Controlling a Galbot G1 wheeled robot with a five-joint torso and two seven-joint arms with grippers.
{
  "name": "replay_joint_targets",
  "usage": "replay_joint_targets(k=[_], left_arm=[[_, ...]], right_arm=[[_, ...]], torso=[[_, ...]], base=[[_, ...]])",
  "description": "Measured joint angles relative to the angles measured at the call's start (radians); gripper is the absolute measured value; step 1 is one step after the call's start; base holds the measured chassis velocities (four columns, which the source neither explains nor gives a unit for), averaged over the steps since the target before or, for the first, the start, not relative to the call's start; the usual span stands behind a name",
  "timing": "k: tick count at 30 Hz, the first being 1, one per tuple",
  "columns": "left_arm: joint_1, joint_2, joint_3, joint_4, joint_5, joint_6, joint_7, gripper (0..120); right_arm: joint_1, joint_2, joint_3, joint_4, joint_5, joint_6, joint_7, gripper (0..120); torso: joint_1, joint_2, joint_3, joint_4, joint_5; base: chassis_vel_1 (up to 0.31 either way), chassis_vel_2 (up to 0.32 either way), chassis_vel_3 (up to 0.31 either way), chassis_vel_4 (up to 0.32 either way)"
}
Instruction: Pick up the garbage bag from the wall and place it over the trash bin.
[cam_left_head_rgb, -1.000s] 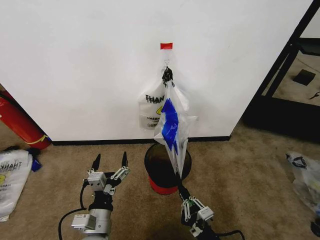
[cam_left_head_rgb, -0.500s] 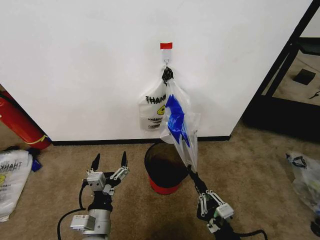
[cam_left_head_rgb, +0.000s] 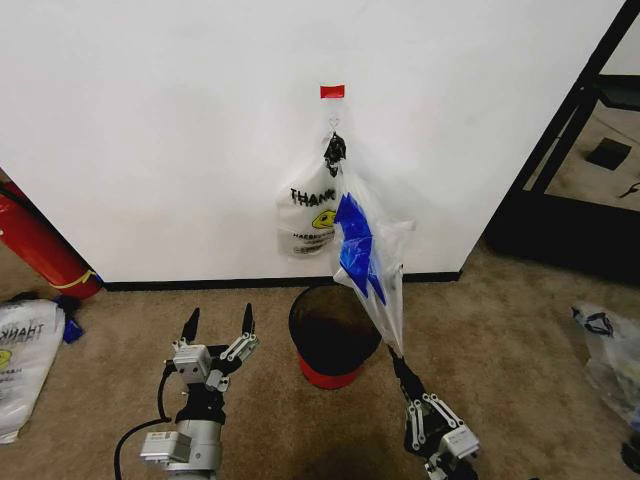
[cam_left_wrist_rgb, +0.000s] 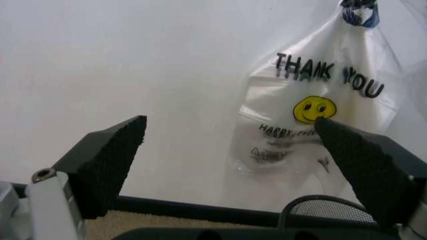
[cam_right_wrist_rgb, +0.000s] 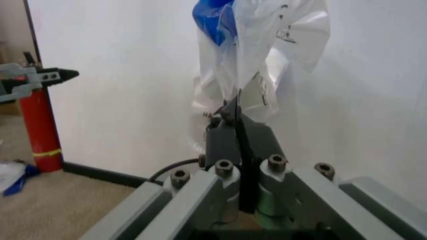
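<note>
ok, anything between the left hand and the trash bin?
Nothing. In the head view only bare carpet separates the open left hand from the trash bin.

The head camera looks forward and down from above at a white wall (cam_left_head_rgb: 150, 130), the carpet below it and both arms. The left wrist camera sits low, close behind its spread fingers (cam_left_wrist_rgb: 110, 160), facing the wall. The right wrist camera looks up along its closed fingers (cam_right_wrist_rgb: 237, 135); all three share the hanging garbage bag (cam_left_head_rgb: 350, 235) and the wall.
</note>
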Motion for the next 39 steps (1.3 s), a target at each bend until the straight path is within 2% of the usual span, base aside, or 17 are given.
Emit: replay_joint_targets(k=[5, 8, 13, 14, 15, 16, 18, 20, 23, 24, 25, 26, 30, 33, 35, 37, 39], left_arm=[[-0.003, 0.014, 0.019, -0.016, -0.015, 0.02, -0.002, 99], [-0.014, 0.05, 0.043, -0.063, -0.066, 0.058, -0.002, 99], [-0.09, 0.152, 0.097, -0.124, -0.227, 0.128, -0.011, 99], [-0.132, 0.209, 0.117, -0.14, -0.305, 0.156, -0.02, 99], [-0.15, 0.233, 0.124, -0.144, -0.334, 0.166, -0.024, 99], [-0.15, 0.233, 0.124, -0.144, -0.334, 0.166, -0.024, 99], [-0.235, 0.331, 0.162, -0.152, -0.45, 0.205, -0.033, 99], [-0.264, 0.349, 0.176, -0.152, -0.474, 0.214, -0.035, 99], [-0.389, 0.39, 0.254, -0.136, -0.559, 0.246, -0.045, 98], [-0.407, 0.393, 0.265, -0.132, -0.571, 0.251, -0.046, 98], [-0.48, 0.405, 0.304, -0.111, -0.616, 0.269, -0.054, 97], [-0.48, 0.405, 0.304, -0.111, -0.616, 0.269, -0.054, 97], [-0.687, 0.41, 0.393, -0.009, -0.693, 0.293, -0.07, 96], [-0.823, 0.376, 0.453, 0.075, -0.779, 0.31, -0.084, 96], [-0.847, 0.365, 0.465, 0.094, -0.793, 0.315, -0.087, 96], [-0.909, 0.323, 0.497, 0.159, -0.812, 0.325, -0.096, 96], [-0.931, 0.305, 0.508, 0.19, -0.814, 0.326, -0.098, 95]], right_arm=[[0.031, -0.01, -0.001, -0.006, 0.017, -0.011, 0.003, 0], [0.081, -0.018, -0.011, -0.012, 0.023, -0.043, 0.004, 0], [0.138, -0.015, -0.01, -0.043, 0.016, -0.07, 0.009, 0], [0.16, -0.01, -0.006, -0.058, 0.008, -0.08, 0.014, 0], [0.17, -0.007, -0.006, -0.062, 0.007, -0.086, 0.019, 0], [0.17, -0.007, -0.006, -0.062, 0.007, -0.086, 0.019, 0], [0.229, 0.012, -0.023, -0.068, 0.037, -0.161, 0.061, 0], [0.246, 0.017, -0.03, -0.065, 0.054, -0.185, 0.071, 0], [0.315, 0.04, -0.044, -0.058, 0.096, -0.269, 0.094, 0], [0.321, 0.041, -0.044, -0.057, 0.097, -0.274, 0.095, 0], [0.334, 0.046, -0.047, -0.057, 0.099, -0.29, 0.096, 0], [0.334, 0.046, -0.047, -0.057, 0.099, -0.29, 0.096, 0], [0.324, 0.048, -0.042, -0.055, 0.097, -0.3, 0.094, 0], [0.303, 0.045, -0.029, -0.048, 0.096, -0.299, 0.09, 0], [0.3, 0.045, -0.026, -0.047, 0.096, -0.299, 0.089, 0], [0.295, 0.045, -0.019, -0.042, 0.096, -0.297, 0.087, 0], [0.294, 0.046, -0.016, -0.04, 0.096, -0.296, 0.087, 0]], torso=[[0.0, 0.0, 0.0, -0.0001, -0.0001], [0.0, 0.0, 0.0, 0.0005, 0.0], [0.0, 0.0, 0.0, -0.0001, 0.0001], [0.0, 0.0, 0.0, -0.0003, -0.0001], [0.0, 0.0, 0.0, -0.0003, -0.0002], [0.0, 0.0, 0.0, -0.0003, -0.0002], [0.0, 0.0, 0.0, 0.0002, -0.0003], [0.0, 0.0, 0.0, -0.0002, -0.0002], [0.0, 0.0, 0.0, 0.0002, -0.0003], [0.0, 0.0, 0.0, 0.0004, -0.0002], [0.0, 0.0, 0.0, 0.0001, -0.0001], [0.0, 0.0, 0.0, 0.0001, -0.0001], [0.0, 0.0, 0.0, -0.0004, -0.0001], [0.0, 0.0, 0.0, -0.0004, -0.0001], [0.0, 0.0, 0.0, -0.0002, 0.0], [0.0, 0.0, 0.0, -0.0004, -0.0001], [0.0, 0.0, 0.0, -0.0003, 0.0001]], base=[[0.0, 0.0, 0.0, 0.0], [0.0, 0.0, 0.0, 0.0], [0.0, 0.0, 0.0, 0.0], [0.0, 0.0, 0.0, 0.0], [0.0, 0.0, 0.0, 0.0], [0.0, 0.0, 0.0, 0.0], [0.0, 0.0, 0.0, 0.0], [0.0, 0.0, 0.0, 0.0], [0.0, 0.0, 0.0, 0.0], [0.0, 0.0, 0.0, 0.0], [0.0, 0.0, 0.0, 0.0], [0.0, 0.0, 0.0, 0.0], [0.0, 0.0, 0.0, 0.0], [0.0, 0.0, 0.0, 0.0], [0.0, 0.0, 0.0, 0.0], [0.0, 0.0, 0.0, 0.0], [0.0, 0.0, 0.0, 0.0]])
